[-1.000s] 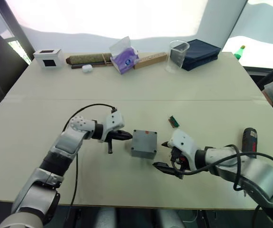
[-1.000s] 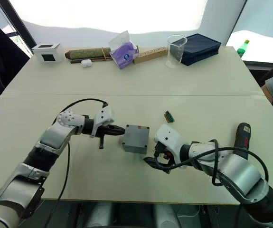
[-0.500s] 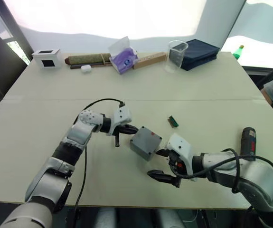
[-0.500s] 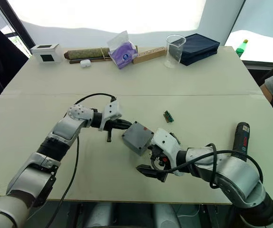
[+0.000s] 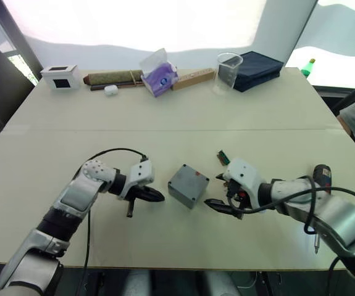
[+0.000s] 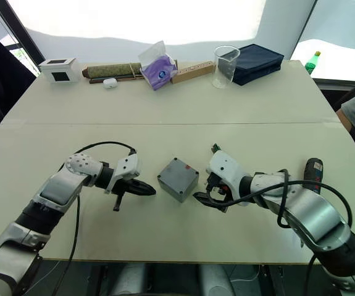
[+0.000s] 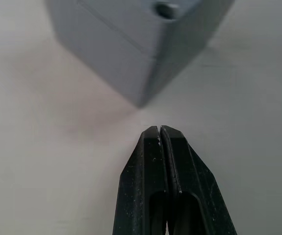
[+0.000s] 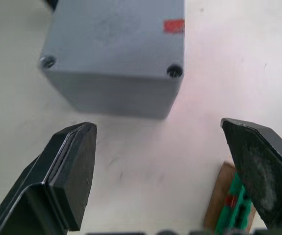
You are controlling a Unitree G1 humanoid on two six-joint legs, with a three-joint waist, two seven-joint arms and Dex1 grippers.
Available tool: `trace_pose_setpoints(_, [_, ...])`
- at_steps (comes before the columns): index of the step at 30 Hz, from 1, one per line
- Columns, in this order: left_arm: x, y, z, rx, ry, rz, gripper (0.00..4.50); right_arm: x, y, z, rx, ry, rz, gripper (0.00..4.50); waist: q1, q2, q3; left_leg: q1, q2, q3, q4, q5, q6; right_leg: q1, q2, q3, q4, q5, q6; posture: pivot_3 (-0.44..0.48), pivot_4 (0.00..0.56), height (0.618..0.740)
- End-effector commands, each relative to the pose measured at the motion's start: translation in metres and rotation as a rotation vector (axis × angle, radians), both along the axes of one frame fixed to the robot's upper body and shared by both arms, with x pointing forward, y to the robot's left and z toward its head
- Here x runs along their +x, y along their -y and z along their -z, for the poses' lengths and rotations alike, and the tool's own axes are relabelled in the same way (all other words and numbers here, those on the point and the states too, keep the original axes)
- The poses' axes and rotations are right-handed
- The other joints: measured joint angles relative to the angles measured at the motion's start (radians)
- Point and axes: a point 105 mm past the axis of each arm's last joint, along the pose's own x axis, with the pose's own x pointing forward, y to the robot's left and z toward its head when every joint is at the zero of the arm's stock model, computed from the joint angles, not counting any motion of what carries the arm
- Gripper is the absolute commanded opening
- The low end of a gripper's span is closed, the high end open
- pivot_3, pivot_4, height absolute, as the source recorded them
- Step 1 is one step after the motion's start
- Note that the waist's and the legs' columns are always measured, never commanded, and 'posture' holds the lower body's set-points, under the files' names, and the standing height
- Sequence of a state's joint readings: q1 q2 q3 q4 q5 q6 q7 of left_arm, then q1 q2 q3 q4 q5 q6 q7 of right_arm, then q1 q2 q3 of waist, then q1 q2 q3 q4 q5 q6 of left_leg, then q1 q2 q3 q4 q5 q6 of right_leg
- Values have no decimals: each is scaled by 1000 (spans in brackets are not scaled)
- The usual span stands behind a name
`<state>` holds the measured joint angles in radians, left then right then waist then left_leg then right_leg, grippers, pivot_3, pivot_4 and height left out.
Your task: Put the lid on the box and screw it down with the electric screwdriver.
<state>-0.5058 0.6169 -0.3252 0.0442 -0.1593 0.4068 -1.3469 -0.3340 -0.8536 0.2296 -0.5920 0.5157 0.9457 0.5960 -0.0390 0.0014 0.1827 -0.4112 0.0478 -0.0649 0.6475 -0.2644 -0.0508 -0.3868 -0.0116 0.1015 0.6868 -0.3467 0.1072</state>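
Note:
The grey box (image 5: 187, 187) stands corner-on in the middle of the table. A seam runs just under its top face, so the lid (image 8: 112, 34) looks seated on it, with screw holes at the corners and a small red mark. My left gripper (image 5: 157, 198) is shut and empty, a short gap to the box's left, pointing at its corner (image 7: 141, 100). To the box's right my right gripper (image 5: 219, 192) is open, its fingers (image 8: 74, 161) spread less wide than the box and clear of it. The electric screwdriver (image 5: 323, 176), dark with red, lies at the right behind my right arm.
A small green part (image 5: 224, 158) lies just behind my right gripper. Along the far edge stand a white cube (image 5: 60, 75), a brown roll (image 5: 115, 77), a tissue pack (image 5: 157, 74), a wooden block (image 5: 192, 78), a clear beaker (image 5: 229, 73) and a dark blue case (image 5: 260, 63).
The box has turned from square-on to corner-on. My left gripper has drawn back to the left, off the box. My right gripper has shifted only slightly, still at the box's right side.

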Motion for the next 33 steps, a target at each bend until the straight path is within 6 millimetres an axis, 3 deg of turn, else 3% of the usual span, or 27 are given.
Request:
trace_pose_setpoints(1, [0, 16, -4, -45, 8, -14, 0, -3, -13, -3, 23, 21, -83, 4474, 5, 0, 0, 0, 0, 0, 0, 0, 0, 1, 0, 0, 0, 0, 0, 0, 150, 737])
trace_pose_setpoints(9, [23, 30, -15, -112, 104, -81, 0, -19, -26, 2, 77, -27, -119, 4474, 8, 0, 0, 0, 0, 0, 1, 0, 0, 0, 0, 0, 0, 0, 0, 0, 150, 737])
trace_pose_setpoints(21, [29, 35, -17, -117, 127, -70, 0, -32, -28, 1, 124, -66, -67, 4474, 1, 0, 0, 0, 0, 0, 1, 0, 0, 1, 0, 0, 1, 0, 0, 0, 150, 737])
trace_pose_setpoints(29, [30, 34, -21, -119, 124, -69, 0, -29, -16, 6, 37, -40, -34, 4474, 1, 0, 0, 0, 0, 0, 1, 0, 0, 1, 0, 0, 1, 0, 0, 0, 150, 737])
trace_pose_setpoints(33, [28, 25, -24, -100, 111, -60, 0, -27, -3, -8, -58, 101, -88, 4474, 1, 0, 0, 0, 0, 0, 0, 0, 0, 0, 0, 0, 1, 0, 0, 0, 150, 737])
